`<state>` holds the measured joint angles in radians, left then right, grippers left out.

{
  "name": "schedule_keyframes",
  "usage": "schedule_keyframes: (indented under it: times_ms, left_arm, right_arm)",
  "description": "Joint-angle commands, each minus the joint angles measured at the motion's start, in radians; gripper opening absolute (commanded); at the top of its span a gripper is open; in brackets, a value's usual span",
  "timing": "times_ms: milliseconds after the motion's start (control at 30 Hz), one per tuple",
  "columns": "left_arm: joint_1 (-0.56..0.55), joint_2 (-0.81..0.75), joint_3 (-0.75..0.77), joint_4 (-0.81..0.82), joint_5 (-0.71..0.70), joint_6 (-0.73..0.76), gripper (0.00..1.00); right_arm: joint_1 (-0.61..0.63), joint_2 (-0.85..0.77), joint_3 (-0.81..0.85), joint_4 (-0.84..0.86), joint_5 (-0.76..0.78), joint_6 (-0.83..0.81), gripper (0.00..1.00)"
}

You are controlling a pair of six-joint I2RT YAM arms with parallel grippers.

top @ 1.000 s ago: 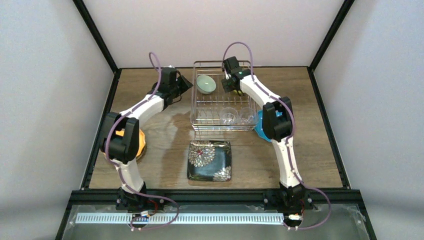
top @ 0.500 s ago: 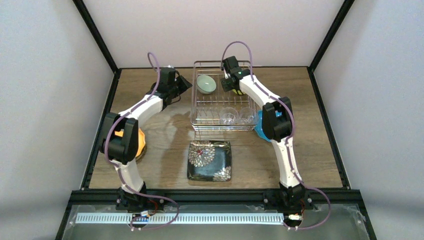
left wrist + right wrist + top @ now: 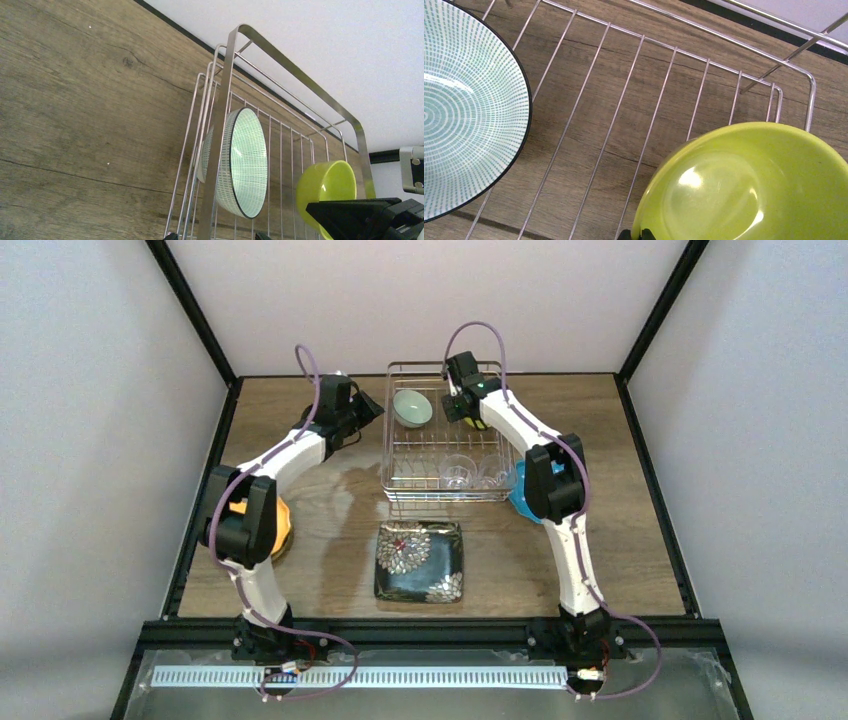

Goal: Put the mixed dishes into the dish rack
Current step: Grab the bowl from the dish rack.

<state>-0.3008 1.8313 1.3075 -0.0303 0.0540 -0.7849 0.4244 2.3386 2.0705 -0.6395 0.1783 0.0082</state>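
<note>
R pincer (image 3: 462,405) pinches rim of yellow-green bowl (image 3: 744,185) at far-right corner of dish rack (image 3: 425,445), mint bowl (image 3: 412,407) beside it. L pincer (image 3: 368,408) spread, just outside rack's left side. Black floral plate (image 3: 419,560) on bench (image 3: 330,490).

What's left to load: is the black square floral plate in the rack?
Out: black square floral plate lies on the table, outside silver wire rack.
</note>
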Motion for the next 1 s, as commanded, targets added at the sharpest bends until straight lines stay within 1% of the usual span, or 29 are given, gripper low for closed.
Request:
schedule_keyframes:
  times_ms: [0,667,800,967]
  left_arm:
    - [0.006,-0.029,-0.008,0.009,0.0,-0.009,0.9]
    - [0.005,-0.029,-0.008,0.011,-0.001,-0.037,0.9]
    - [0.005,-0.03,-0.009,0.006,-0.003,-0.037,0.9]
    - [0.005,-0.035,-0.013,0.004,-0.003,-0.037,0.9]
  right_arm:
    - [-0.026,-0.034,-0.005,-0.021,-0.012,0.032,0.01]
    - [-0.044,-0.124,0.006,-0.022,-0.139,0.062,0.01]
    - [-0.049,-0.143,-0.011,-0.005,-0.176,0.085,0.01]
    - [-0.055,-0.17,-0.038,0.022,-0.263,0.115,0.01]
